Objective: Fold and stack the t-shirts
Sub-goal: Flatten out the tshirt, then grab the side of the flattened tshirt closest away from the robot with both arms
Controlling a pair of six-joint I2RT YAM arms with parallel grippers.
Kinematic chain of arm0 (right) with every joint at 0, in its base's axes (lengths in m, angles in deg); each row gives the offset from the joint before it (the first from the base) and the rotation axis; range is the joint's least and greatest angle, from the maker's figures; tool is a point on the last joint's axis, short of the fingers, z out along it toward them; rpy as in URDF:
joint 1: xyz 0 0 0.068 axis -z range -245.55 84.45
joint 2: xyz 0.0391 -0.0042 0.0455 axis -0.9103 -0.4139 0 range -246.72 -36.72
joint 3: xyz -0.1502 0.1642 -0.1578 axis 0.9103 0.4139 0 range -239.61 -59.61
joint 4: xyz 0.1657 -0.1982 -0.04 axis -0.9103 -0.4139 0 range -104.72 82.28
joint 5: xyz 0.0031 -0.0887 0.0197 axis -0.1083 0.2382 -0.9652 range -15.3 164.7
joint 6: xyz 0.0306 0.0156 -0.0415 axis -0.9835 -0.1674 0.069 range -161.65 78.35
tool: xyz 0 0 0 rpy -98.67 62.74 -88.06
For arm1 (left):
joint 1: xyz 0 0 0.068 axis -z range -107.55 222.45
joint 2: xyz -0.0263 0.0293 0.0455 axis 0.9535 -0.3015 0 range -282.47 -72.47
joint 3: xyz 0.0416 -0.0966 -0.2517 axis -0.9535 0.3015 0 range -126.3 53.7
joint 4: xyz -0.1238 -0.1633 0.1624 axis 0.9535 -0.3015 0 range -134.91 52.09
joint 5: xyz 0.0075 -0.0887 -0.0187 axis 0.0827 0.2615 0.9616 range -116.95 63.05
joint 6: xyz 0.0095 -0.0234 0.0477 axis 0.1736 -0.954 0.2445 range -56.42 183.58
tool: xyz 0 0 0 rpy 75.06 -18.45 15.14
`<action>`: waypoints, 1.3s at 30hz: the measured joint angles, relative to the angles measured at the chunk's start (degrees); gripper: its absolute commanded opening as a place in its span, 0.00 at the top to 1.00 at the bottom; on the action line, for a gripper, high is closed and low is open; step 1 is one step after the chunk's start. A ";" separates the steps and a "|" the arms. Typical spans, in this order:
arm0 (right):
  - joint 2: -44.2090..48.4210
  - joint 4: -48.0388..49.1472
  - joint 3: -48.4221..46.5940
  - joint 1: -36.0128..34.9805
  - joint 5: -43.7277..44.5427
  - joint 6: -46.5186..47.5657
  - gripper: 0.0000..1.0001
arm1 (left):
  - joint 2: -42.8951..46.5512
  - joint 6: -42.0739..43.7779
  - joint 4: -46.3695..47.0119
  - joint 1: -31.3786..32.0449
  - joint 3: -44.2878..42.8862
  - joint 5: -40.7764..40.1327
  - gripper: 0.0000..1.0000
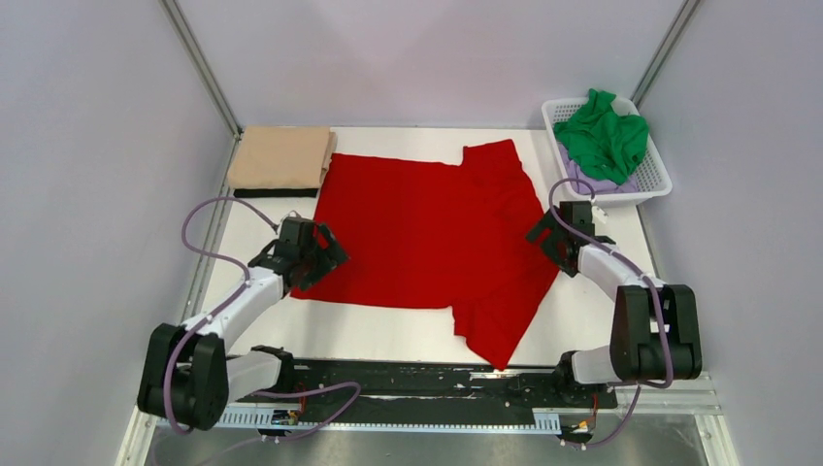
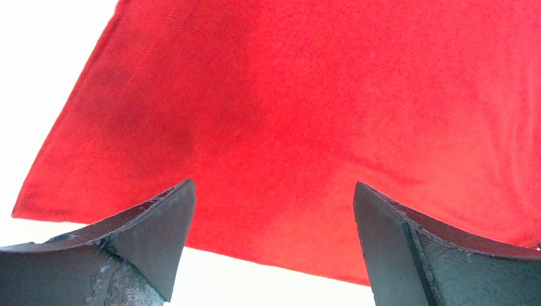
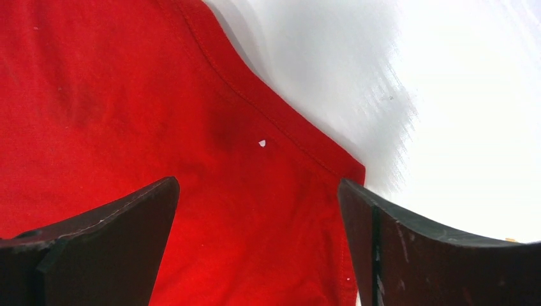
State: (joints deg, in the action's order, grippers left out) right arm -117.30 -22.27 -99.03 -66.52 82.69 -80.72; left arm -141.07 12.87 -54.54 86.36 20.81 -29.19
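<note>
A bright red short-sleeved cloth t-shirt (image 1: 427, 233) lies spread flat in the middle of the white table (image 1: 388, 335). Its straight hem is to the left and both sleeves point off to the right, one toward the back and one toward the near edge.

The left arm's black two-finger gripper (image 1: 315, 257) hangs over the near-left corner of the hem. From its wrist camera the two fingers stand wide apart with only red cloth and a strip of table between them, and they hold nothing.

The right arm's black gripper (image 1: 548, 238) sits at the right-hand edge of the shirt, between the two sleeves. Its pincer is spread wide too and is empty. Its wrist camera shows a curved stitched edge of the shirt running between the fingers, with a tiny white fleck on the cloth and bare table beyond. I cannot tell whether either set of fingertips touches the cloth.

At the back-left corner of the table a tan-beige t-shirt (image 1: 281, 157) lies folded into a neat rectangle, just beside the far end of the red hem. At the back right stands a white plastic lattice basket (image 1: 660, 180), near the red shirt's far sleeve. In it a crumpled green t-shirt (image 1: 604, 136) is heaped on top of a pale lilac t-shirt (image 1: 594, 181), of which only a little shows.
</note>
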 measured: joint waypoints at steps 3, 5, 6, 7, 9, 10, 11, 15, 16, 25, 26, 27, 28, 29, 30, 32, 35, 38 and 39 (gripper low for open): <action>1.95 -2.27 -1.03 0.04 -0.15 1.05 0.00 | 6.12 -0.09 -5.60 0.07 -0.48 -1.92 0.00; 5.77 -4.11 -1.03 0.04 -0.09 1.55 0.00 | 10.51 -0.59 -10.49 0.09 -1.44 -4.07 0.00; 8.66 -5.03 -0.96 0.04 -0.04 1.70 0.00 | 12.46 -0.92 -12.76 0.09 -1.97 -5.22 0.00; 12.02 -5.49 -0.70 0.02 0.02 1.75 0.00 | 13.92 -1.46 -15.02 0.11 -2.43 -6.43 0.00; 18.71 -5.77 0.46 -0.02 0.04 1.79 0.00 | 16.72 -2.69 -19.96 0.17 -2.82 -9.22 0.00; 22.58 -5.77 1.49 -0.02 0.00 1.79 0.00 | 17.64 -3.23 -22.10 0.15 -2.80 -10.43 0.00; 25.68 -5.86 2.54 -0.02 0.00 1.81 0.00 | 18.49 -3.93 -24.57 0.15 -2.75 -11.87 0.00; 31.67 -6.80 5.66 -0.02 -0.42 1.79 0.00 | 20.55 -6.43 -29.88 0.00 -1.22 -16.92 0.10; 31.71 -7.23 5.86 -0.02 -0.61 1.81 0.00 | 20.61 -6.95 -30.18 -0.24 -0.59 -17.66 0.13; 30.03 -8.92 6.08 -0.02 -1.99 2.16 0.00 | 10.80 -9.07 -23.23 -3.87 2.80 -17.46 0.29; 29.86 -9.03 6.08 -0.02 -2.05 2.16 0.00 | 9.49 -9.09 -22.23 -3.93 2.80 -17.18 0.31; 29.77 -9.14 6.08 -0.02 -2.08 2.19 0.00 | 8.15 -9.14 -21.20 -3.98 2.80 -16.92 0.35; 29.70 -9.22 6.08 -0.02 -2.05 2.19 0.00 | 6.64 -9.14 -20.17 -4.00 2.80 -16.57 0.38; 29.70 -9.25 6.08 -0.02 -2.05 2.19 0.00 | 5.27 -9.16 -19.19 -4.04 2.80 -16.09 0.41; 29.70 -9.25 6.08 -0.02 -2.03 2.19 0.00 | 3.69 -8.94 -18.36 -4.04 2.73 -15.89 0.42; 29.70 -9.25 6.08 -0.02 -2.01 2.19 0.00 | 1.40 -8.87 -17.44 -4.20 1.42 -15.54 0.42; 29.57 -9.25 6.08 -0.02 -1.97 2.19 0.00 | -1.31 -8.66 -16.39 -4.26 -0.13 -15.23 0.42; 29.31 -9.27 6.08 -0.02 -1.92 2.19 0.00 | -3.58 -8.26 -15.98 -4.26 -1.57 -15.23 0.43; 29.22 -9.29 6.08 -0.02 -1.90 2.19 0.00 | -4.04 -8.11 -15.93 -4.26 -1.90 -15.21 0.44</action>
State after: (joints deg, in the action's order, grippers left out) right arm -88.07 -31.56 -92.95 -66.55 80.79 -78.53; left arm -145.11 4.76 -70.47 82.10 18.91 -44.40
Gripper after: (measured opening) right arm 0.998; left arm 0.581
